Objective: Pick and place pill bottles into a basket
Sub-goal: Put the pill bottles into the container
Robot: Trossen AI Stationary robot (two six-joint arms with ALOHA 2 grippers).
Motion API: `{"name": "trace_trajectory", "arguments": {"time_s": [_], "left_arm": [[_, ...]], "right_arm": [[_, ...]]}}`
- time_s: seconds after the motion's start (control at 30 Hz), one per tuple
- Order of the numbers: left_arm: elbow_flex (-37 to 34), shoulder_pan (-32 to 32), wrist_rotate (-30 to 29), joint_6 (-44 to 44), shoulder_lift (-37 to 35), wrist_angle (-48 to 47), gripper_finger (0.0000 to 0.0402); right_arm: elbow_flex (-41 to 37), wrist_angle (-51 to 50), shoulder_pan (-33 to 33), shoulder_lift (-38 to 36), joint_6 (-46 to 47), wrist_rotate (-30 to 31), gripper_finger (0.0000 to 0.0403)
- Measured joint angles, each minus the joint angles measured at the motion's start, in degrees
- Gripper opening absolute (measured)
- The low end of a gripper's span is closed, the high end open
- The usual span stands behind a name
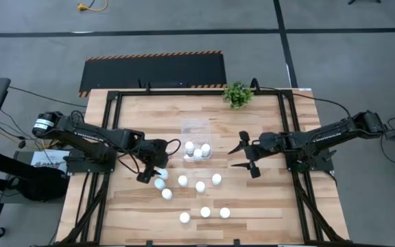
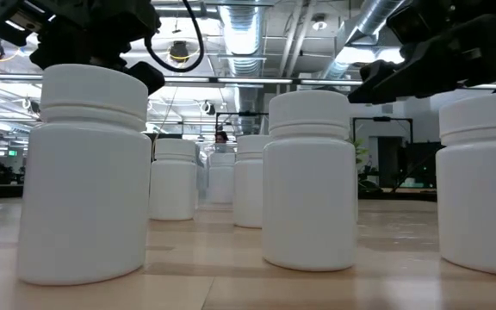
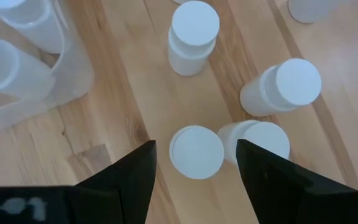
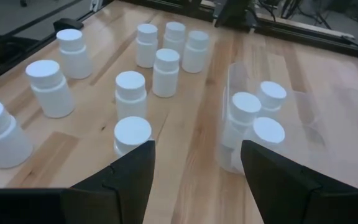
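Three pill bottles (image 1: 197,150) seen in basket (image 1: 196,137); left gripper (image 3: 194,163) fingers apart over bottle (image 3: 196,151); light, rigid, slick, best gripped at body; right gripper (image 1: 245,152) spread open

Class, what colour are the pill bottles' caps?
White, like the bodies of the pill bottles; the right wrist view shows it best.

Beneath the left gripper (image 3: 194,167), one pill bottle (image 3: 196,152) seen cap-on only, body hidden. Beside it, a second bottle (image 3: 263,138) partly behind the finger. Past the right gripper (image 4: 197,168), a nearer bottle (image 4: 132,134) cut by a fingertip. Basket (image 1: 196,137) walls barely traceable from above (clear plastic).
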Motion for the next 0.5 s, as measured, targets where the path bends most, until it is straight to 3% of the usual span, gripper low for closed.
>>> {"name": "trace_trajectory", "arguments": {"time_s": [0.5], "left_arm": [[-0.04, -0.07, -2.48, 0.4, -0.02, -1.59, 0.021]], "right_arm": [[0.0, -1.49, 0.09, 0.0, 1.53, 0.11, 0.023]]}}
